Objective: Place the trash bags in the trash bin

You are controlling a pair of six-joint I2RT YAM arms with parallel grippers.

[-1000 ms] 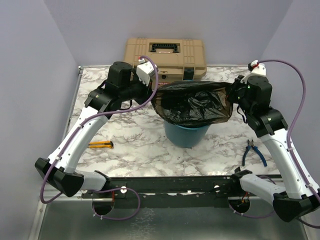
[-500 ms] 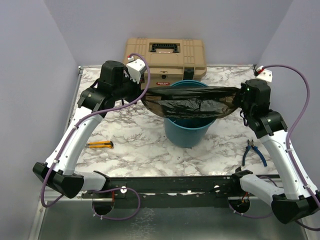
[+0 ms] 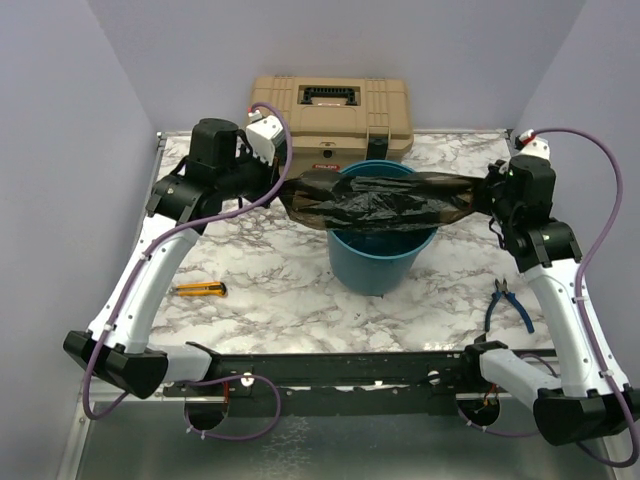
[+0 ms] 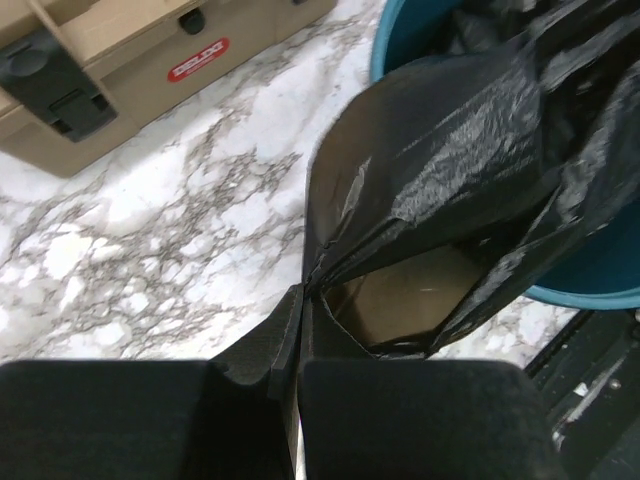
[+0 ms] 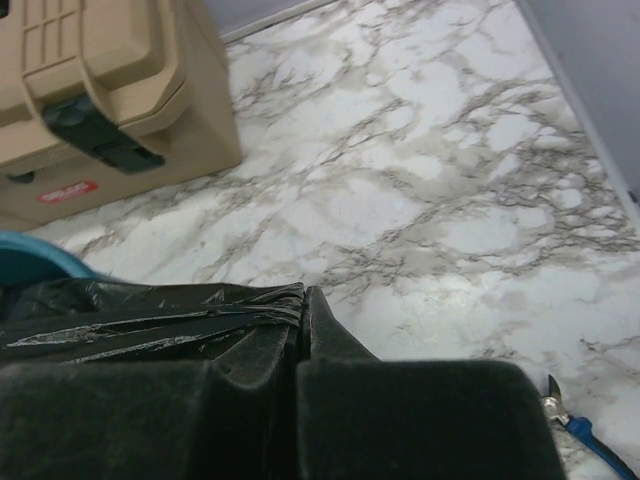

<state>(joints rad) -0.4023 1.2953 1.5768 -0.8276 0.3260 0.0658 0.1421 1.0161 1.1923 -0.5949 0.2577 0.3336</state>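
Note:
A glossy black trash bag (image 3: 380, 200) is stretched sideways across the top of the teal trash bin (image 3: 375, 265), which stands mid-table. My left gripper (image 3: 283, 187) is shut on the bag's left edge, left of the bin. My right gripper (image 3: 482, 196) is shut on its right edge, right of the bin. In the left wrist view the bag (image 4: 470, 160) opens out from my gripper (image 4: 303, 300) toward the bin's rim (image 4: 390, 50). In the right wrist view the bag's bunched edge (image 5: 150, 310) is pinched in my gripper (image 5: 303, 300), with a bit of the bin (image 5: 35, 255) at left.
A tan toolbox (image 3: 332, 115) stands at the back behind the bin. A yellow utility knife (image 3: 201, 290) lies at front left. Blue-handled pliers (image 3: 507, 305) lie at front right. The walls close in on three sides.
Both grippers have drawn apart, pulling the bag from a loose open mouth over the bin into a flat taut band across the rim.

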